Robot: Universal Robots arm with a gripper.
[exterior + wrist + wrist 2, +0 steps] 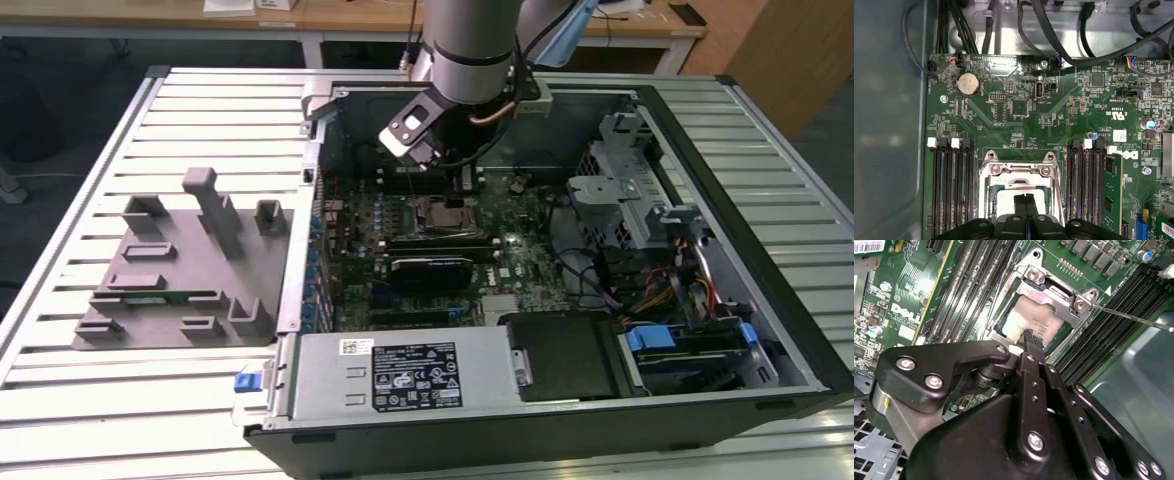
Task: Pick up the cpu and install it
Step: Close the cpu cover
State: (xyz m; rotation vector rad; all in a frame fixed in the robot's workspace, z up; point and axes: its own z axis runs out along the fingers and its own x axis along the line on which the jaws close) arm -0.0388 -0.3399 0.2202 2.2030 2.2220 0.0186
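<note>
Fingers pressed together, the gripper (1028,336) hangs with its tips on or just above the cpu (1026,315); we cannot tell whether they touch. The cpu lies flat in the open metal frame of the socket (1040,280) on the motherboard (914,300), directly under the tool, at about 3 o'clock from the grey tray (160,270) in the exterior view. We judge that an off-centre push could tilt the cpu and bend the pins beneath, as the thin lever (1134,317) looks unlatched.
</note>
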